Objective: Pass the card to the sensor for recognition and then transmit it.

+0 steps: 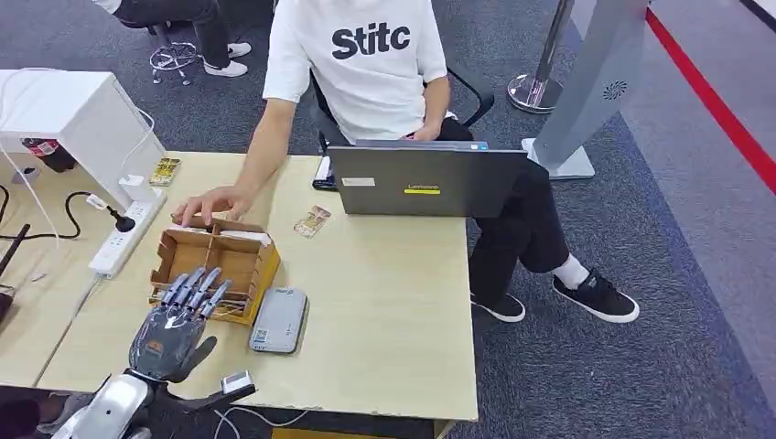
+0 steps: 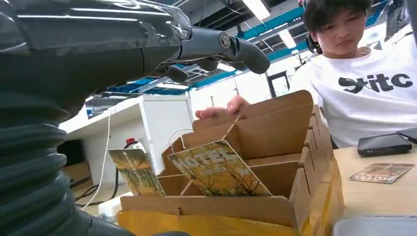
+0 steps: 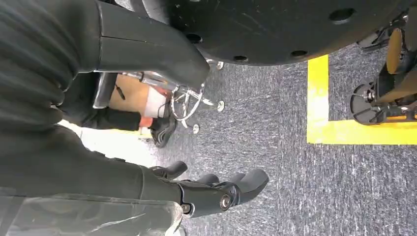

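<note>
Hovering over the brown cardboard divider box (image 1: pixel 216 267), the robot's left hand (image 1: pixel 174 320) spreads empty fingers — yellow printed hotel cards (image 2: pixel 216 169) stand inside, the grey flat sensor (image 1: pixel 279 319) lies just beside. Right hand (image 3: pixel 216 189) hangs, fingers loosely apart — a person's hand (image 1: pixel 209 205) touches the box's far rim.

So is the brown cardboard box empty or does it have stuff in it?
Not empty. The cardboard box holds at least two picture cards standing tilted in its compartments.

Cards (image 2: pixel 219 169) stand in the box (image 1: pixel 218 262), sensor (image 1: pixel 279 319) just right.
</note>
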